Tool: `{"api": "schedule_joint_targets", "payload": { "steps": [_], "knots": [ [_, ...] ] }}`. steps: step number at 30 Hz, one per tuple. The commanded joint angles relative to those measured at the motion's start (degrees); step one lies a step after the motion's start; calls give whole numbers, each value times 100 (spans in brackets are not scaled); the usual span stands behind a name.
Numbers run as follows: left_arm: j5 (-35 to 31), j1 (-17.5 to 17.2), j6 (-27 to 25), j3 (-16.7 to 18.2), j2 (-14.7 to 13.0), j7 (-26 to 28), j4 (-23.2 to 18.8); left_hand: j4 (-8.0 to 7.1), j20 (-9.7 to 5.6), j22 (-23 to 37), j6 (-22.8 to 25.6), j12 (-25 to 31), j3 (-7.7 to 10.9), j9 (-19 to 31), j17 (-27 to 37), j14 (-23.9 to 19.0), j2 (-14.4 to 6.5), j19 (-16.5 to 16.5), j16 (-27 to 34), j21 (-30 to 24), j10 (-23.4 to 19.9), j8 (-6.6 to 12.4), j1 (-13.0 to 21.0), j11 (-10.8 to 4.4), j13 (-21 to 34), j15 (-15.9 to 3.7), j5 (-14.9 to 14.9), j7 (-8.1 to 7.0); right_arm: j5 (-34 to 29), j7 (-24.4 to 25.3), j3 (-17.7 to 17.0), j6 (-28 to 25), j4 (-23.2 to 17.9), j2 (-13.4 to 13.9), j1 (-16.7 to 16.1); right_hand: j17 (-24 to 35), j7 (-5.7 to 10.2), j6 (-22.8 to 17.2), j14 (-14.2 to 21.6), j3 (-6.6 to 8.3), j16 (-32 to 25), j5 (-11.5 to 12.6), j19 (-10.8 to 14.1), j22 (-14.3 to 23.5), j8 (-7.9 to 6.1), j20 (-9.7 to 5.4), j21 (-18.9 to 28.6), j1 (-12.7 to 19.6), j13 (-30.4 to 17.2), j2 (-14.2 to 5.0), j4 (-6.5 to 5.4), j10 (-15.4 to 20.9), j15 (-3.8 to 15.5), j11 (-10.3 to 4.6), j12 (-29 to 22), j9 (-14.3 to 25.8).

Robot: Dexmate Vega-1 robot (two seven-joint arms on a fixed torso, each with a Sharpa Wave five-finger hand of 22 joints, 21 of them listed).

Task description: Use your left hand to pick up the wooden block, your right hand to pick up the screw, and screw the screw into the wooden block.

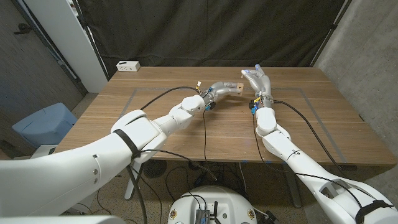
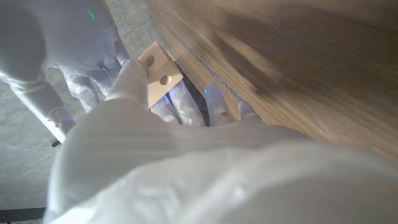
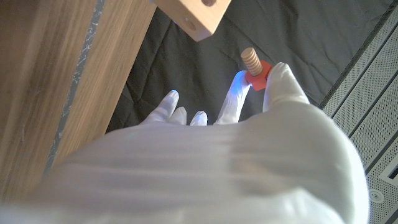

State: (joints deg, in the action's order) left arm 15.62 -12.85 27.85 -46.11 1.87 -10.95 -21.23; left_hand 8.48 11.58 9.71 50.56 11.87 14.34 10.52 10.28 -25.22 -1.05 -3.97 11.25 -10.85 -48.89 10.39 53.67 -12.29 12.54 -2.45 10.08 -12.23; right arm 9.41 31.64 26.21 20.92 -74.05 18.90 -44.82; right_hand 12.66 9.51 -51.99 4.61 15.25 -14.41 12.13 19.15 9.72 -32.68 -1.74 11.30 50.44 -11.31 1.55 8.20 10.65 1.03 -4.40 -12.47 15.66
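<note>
Up above the bench (image 1: 186, 134), the block (image 1: 237, 88) sits clamped in the fingers (image 2: 127, 78) of the left hand (image 1: 217, 91), its holed face showing in the left wrist view. Just beside it, apart from it, the screw (image 3: 253, 65) is pinched between the fingers (image 3: 281, 81) of the right hand (image 1: 257, 83), its threaded wooden shaft and red head poking out past the fingertips toward the block. A white box (image 1: 128, 65) lies at the bench's far corner, well apart from both hands

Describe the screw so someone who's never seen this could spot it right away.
Follow the right arm over the wooden table to the right hand. Pinched at its fingertips is the screw: a ridged wooden shaft on a red head, apart from the plain block nearby.
</note>
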Motion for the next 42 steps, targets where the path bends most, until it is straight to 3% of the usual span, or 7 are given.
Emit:
{"api": "schedule_joint_targets", "payload": {
  "steps": [1, 22, 42],
  "knots": [
    [-47, 10, 178, -60, -18, 24, -7, -14, -2, 30, 44, 0, -2, 23, 7, 18, -68, 44, 7, -4, 3, 53, 27, -7, -2, 0, 22, 1, -66, 137, 0, -9, -36, -29, -32, 8, 4, -55, 31, -7, 8, -7, 26, 15, -47, -42, 0, 30, -16, -59, -19, 66, -3, 2, 8, 23],
    [-81, -189, 638, 39, -89, 58, -134, -14, -29, 30, 49, 1, -10, 22, 7, 29, -64, 51, 11, -8, 16, 54, 25, -4, -6, 9, 19, 1, -267, 459, -11, 74, -102, -84, -206, 11, 0, -86, 55, -20, 9, -12, 39, 14, -82, -46, 0, 26, -17, -67, -19, 99, 18, -10, 9, 35],
    [-102, -242, 682, 94, -78, 51, -162, -16, -26, 30, 31, 6, -11, 23, 8, 35, -73, 54, 15, -10, 13, 48, 31, -4, -7, 13, 20, -1, -353, 461, -11, -91, -324, 2, -307, 13, -26, -121, 49, -28, 22, -15, 43, 14, -118, -53, -3, 28, -18, -77, -15, 83, 23, -18, 27, 46]
  ]
}}
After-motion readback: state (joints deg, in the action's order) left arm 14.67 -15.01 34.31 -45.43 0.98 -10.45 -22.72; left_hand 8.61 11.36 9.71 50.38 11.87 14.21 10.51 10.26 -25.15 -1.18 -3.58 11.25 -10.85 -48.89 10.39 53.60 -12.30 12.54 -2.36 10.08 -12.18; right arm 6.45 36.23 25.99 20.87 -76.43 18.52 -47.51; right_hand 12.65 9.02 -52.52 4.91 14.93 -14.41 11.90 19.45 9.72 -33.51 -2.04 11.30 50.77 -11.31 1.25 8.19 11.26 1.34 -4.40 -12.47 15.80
